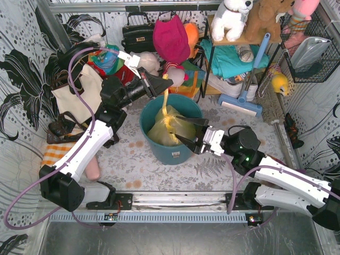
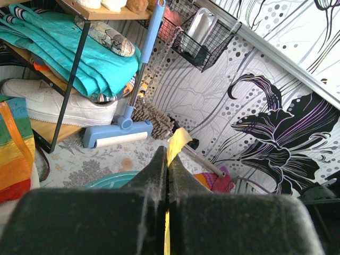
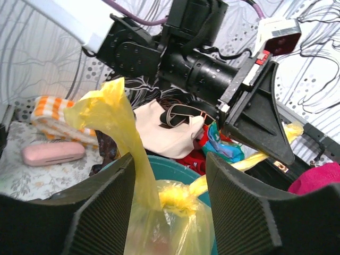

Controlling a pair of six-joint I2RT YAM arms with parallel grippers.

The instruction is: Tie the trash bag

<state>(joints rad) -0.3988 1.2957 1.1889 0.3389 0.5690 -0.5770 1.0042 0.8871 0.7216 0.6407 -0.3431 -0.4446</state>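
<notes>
Two ears of the trash bag (image 1: 169, 130) noted, joined at a yellow knot (image 3: 172, 196) above the bag's bulk. The bag sits inside the teal bin (image 1: 175, 154), its body below the rim and its neck rising over the bin's centre. The left gripper (image 1: 168, 88) stands above the bin's far rim, jaws pressed together on the stretched ear (image 2: 179, 139). This ear runs taut from the knot up to the fingertips, and a short tip pokes out beyond them. The right gripper (image 3: 170, 159) reaches in over the bin's near-right rim, jaws apart, one finger either side of the knot. The free ear (image 3: 109, 106) stands upright and loose above the bin, just beside one ribbed pad; contact between them cannot be confirmed.
</notes>
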